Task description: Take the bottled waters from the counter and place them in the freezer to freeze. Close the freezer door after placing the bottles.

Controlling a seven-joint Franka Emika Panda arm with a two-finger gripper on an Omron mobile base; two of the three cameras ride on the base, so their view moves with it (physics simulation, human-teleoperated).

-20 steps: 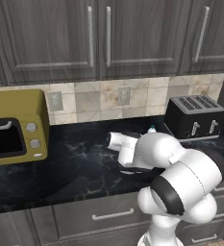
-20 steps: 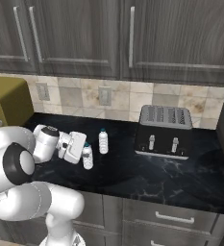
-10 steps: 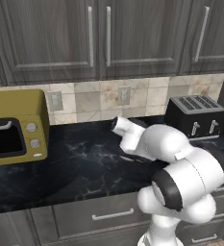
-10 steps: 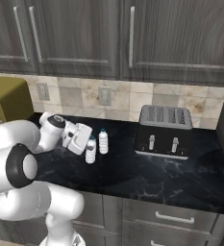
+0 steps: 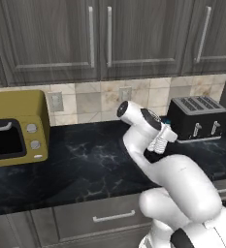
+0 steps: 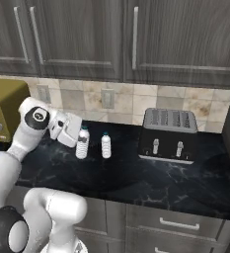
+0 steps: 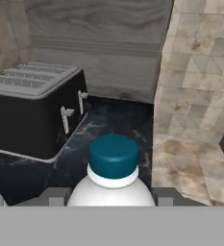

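Straddling nearer bottle [image 6: 82, 143], hand [image 6: 73, 131], open counter [image 6: 136, 173] ahead.

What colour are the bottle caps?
Teal, on both bottles; clearest in the hand view, on the near bottle's cap.

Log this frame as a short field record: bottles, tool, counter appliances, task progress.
bottles: one bottled water upright on the counter, one held up in the gripper; near bottle, far bottle, apart from each other
tool: tool at the near bottle, a fingertip on either side of its shoulder; bottle held
appliances: black toaster right of the bottles, yellow microwave at the left
progress: near bottle lifted, far bottle not yet
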